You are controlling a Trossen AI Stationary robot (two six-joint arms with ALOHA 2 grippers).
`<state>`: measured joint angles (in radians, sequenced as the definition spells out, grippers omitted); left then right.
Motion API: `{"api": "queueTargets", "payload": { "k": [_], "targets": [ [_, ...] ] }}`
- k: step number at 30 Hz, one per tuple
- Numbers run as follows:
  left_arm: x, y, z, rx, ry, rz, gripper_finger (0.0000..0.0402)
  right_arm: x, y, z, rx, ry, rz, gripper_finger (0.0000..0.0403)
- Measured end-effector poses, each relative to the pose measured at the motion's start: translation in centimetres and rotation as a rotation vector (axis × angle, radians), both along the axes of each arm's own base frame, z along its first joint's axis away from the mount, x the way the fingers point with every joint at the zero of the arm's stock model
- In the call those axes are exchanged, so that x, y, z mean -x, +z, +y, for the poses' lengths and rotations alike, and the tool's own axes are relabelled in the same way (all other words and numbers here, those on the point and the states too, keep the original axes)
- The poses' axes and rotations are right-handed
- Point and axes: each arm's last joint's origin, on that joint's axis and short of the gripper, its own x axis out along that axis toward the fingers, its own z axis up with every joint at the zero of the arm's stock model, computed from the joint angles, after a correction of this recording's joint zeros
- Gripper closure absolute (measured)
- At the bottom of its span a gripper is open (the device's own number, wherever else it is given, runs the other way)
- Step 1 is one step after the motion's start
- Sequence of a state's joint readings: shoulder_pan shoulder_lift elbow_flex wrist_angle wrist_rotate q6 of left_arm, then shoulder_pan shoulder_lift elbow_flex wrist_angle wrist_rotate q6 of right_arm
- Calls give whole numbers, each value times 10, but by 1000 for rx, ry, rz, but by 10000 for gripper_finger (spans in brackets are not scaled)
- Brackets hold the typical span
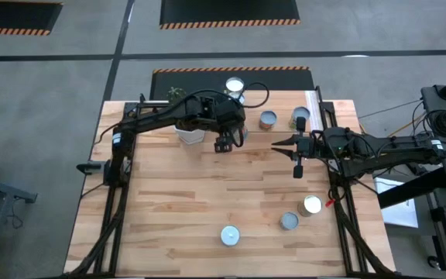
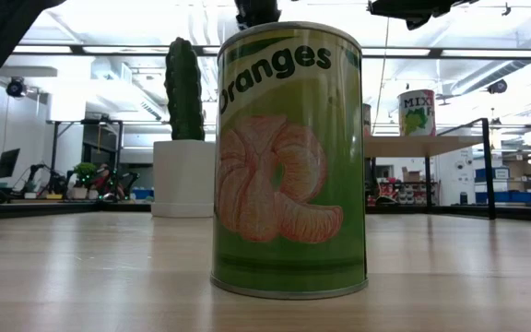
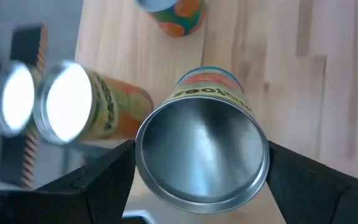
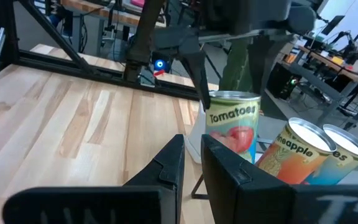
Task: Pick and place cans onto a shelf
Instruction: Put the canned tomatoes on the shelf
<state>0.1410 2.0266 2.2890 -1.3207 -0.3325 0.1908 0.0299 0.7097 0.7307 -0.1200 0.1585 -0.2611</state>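
The left gripper [image 1: 224, 142] is reaching over the far middle of the slatted wooden tabletop [image 1: 207, 201] and is holding from above a small metal cylinder with a silver rim and a red-and-green Tomatoes label, the Tomatoes can [image 4: 232, 124]. Its two dark fingers [image 3: 107, 177] are standing wide, one on each side of the can's upper rim. They are pressing against it as far as the wrist view shows, so I am reading this as a grip rather than an open hover. The can's base is hanging clear of the table.

The can is tilted, its long axis off vertical, just beside the white hexagonal cactus pot [image 2: 182, 180]. The light wooden shelf on its thin black frame [image 2: 413, 145] is lying to the right of the can, at the far right of the table. It is already carrying a can with a Mixed label [image 2: 418, 112]. So the coming carry is looking like a move to the right, bringing the can upright.

The right gripper [image 4: 191, 149] is waiting nearer the shelf, pointing towards the can, its fingers pinched almost together on nothing. A green Oranges can [image 2: 289, 157] is standing near the front edge, well apart from both arms.
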Motion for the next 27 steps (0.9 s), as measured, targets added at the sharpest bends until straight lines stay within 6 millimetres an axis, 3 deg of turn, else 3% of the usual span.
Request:
{"api": "queueTargets", "payload": {
  "k": [8, 18, 27],
  "targets": [
    [-3, 2, 6, -123, -234, 64, 97, 0, 0, 0, 0, 0, 1, 360],
    [-3, 5, 32, -75, -61, -47, 90, 0, 0, 0, 9, 2, 3, 360],
    [-5, 0, 31, -31, -66, -53, 82, 0, 0, 0, 19, 3, 4, 360]
  ]
}}
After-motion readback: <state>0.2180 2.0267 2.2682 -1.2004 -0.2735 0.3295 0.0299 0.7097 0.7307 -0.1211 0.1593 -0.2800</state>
